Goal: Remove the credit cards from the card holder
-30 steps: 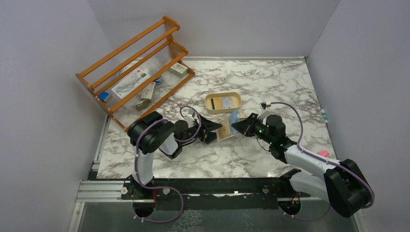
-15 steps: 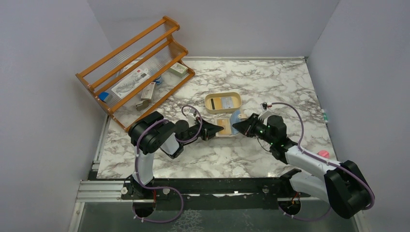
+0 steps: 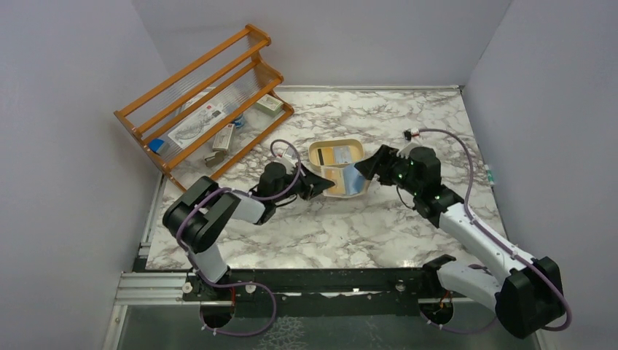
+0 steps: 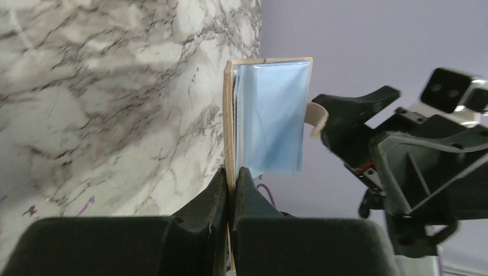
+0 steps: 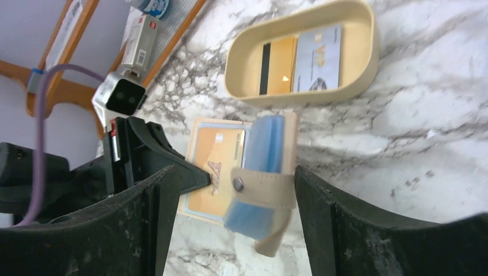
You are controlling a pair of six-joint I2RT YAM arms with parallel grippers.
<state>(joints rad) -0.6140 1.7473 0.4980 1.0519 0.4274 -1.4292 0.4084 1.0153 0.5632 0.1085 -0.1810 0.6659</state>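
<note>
The card holder is held up open in the air just beside the cream tray, on the side of the tray facing the arms, with its light blue lining showing. A yellow-orange card is sitting in the half of the holder farther from the right arm, and the snap tab is hanging loose across the blue half. The left gripper is reaching in from the tray's left side, and its fingers are pressing together on the tan edge of the holder, pinching it. The right gripper is hovering at the tray's right end, over the tab side of the holder, and its fingers are standing wide apart and gripping nothing. Inside the tray, a card with a dark stripe and a whitish-blue card are lying flat side by side. A wooden rack is standing well apart from the tray, to its far left on the marble table
</note>
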